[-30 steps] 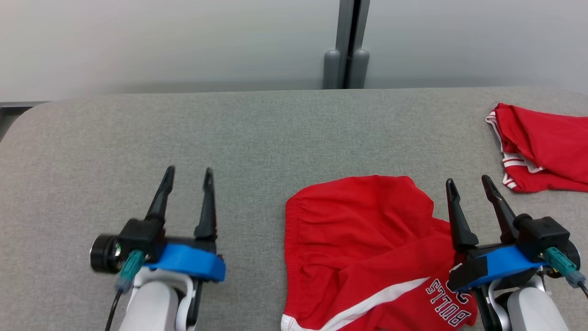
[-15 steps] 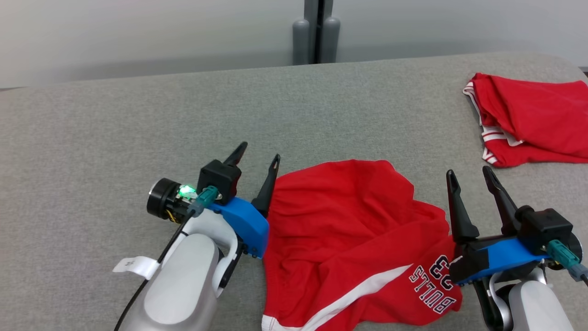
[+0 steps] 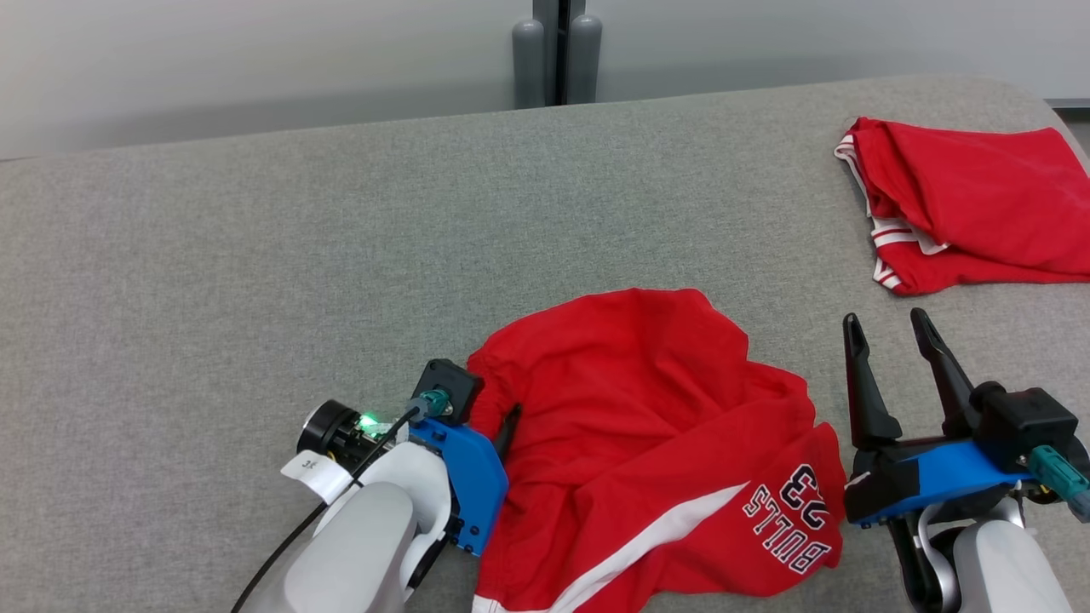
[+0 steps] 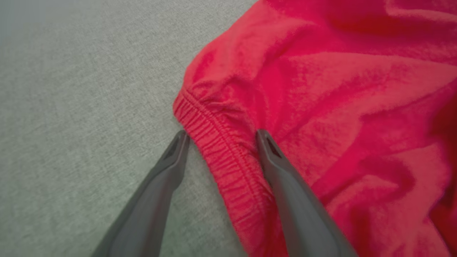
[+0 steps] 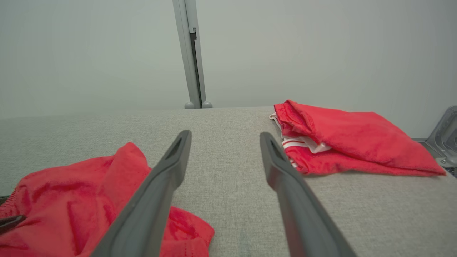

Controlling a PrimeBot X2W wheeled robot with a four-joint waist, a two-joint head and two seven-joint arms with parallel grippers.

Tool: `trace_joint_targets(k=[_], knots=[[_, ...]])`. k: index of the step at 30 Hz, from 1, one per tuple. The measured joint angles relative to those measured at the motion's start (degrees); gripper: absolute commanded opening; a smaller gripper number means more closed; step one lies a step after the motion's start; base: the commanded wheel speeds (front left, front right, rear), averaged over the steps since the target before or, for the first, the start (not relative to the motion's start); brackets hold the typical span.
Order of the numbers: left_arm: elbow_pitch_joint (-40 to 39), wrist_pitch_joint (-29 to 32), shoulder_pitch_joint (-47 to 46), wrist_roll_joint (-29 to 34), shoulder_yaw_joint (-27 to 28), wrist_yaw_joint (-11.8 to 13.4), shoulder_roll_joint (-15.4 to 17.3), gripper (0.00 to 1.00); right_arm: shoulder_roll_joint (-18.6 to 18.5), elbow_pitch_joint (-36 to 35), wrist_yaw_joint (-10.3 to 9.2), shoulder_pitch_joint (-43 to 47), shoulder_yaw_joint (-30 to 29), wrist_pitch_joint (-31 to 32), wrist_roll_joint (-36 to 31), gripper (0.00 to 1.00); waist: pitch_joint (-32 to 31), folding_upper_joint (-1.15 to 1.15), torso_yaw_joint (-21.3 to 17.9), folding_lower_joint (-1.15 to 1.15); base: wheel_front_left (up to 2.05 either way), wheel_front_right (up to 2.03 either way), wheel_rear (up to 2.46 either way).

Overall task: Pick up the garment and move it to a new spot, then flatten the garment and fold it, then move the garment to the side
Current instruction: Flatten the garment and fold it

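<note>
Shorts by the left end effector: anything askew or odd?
The shorts lie rumpled on the table, not flat; the waistband sits inside the open left end effector. The print reads upside down. No damage visible.

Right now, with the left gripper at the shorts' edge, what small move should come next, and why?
Probably close the left gripper on the waistband of the red shorts. Its jaws stand open astride that elastic edge, one finger over the grey table, the other over the fabric, so a pinch should catch it.
</note>
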Motion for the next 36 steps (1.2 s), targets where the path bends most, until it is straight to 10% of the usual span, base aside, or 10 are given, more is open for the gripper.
trace_joint_targets(k=[7,8,10,32,33,34,35,36], knots=[[0.4,2.6,-0.2,-2.4,-4.1,0.0,0.3,1.0,0.0,0.2,0.0,0.1,0.4,0.1,0.0,1.0,-0.5,0.0,-0.2,0.0,0.0,0.0,0.0],[0.3,2.6,-0.3,-2.8,-4.4,0.0,0.3,0.82,0.0,0.2,0.0,0.1,0.5,0.1,0.0,1.0,-0.5,0.0,-0.2,0.0,0.0,0.0,0.0],[0.4,1.9,-0.4,-3.5,-4.9,0.0,0.3,0.0,0.0,0.2,0.0,0.1,0.5,0.0,0.0,1.0,-0.5,0.0,-0.2,0.0,0.0,0.0,0.0],[3.3,-9.7,-5.5,-7.9,4.1,5.1,9.0,0.0,-0.6,-0.3,0.0,1.4,-0.9,0.3,0.5,1.0,-2.2,0.0,2.3,0.0,0.0,0.0,0.0],[3.3,-10.3,-5.5,-7.9,4.3,5.4,9.1,0.05,-0.6,-0.2,0.0,1.4,-0.9,0.3,0.5,1.0,-2.1,0.0,2.3,0.0,0.0,0.0,0.0],[3.4,-10.8,-5.5,-7.9,4.3,5.4,9.1,0.63,-0.6,-0.2,0.0,1.4,-0.9,0.3,0.5,1.0,-2.0,0.0,2.3,0.0,0.0,0.0,0.0],[3.4,-11.4,-5.4,-7.9,4.3,5.4,9.0,1.0,-0.6,-0.1,0.0,1.5,-0.9,0.2,0.5,1.0,-1.9,0.0,2.3,0.0,0.0,0.0,0.0],[3.4,-12.3,-5.2,-8.1,4.3,5.4,8.9,1.0,-0.6,0.0,0.0,1.6,-0.8,0.2,0.5,1.0,-1.9,0.0,2.3,0.0,0.0,0.0,0.0]])
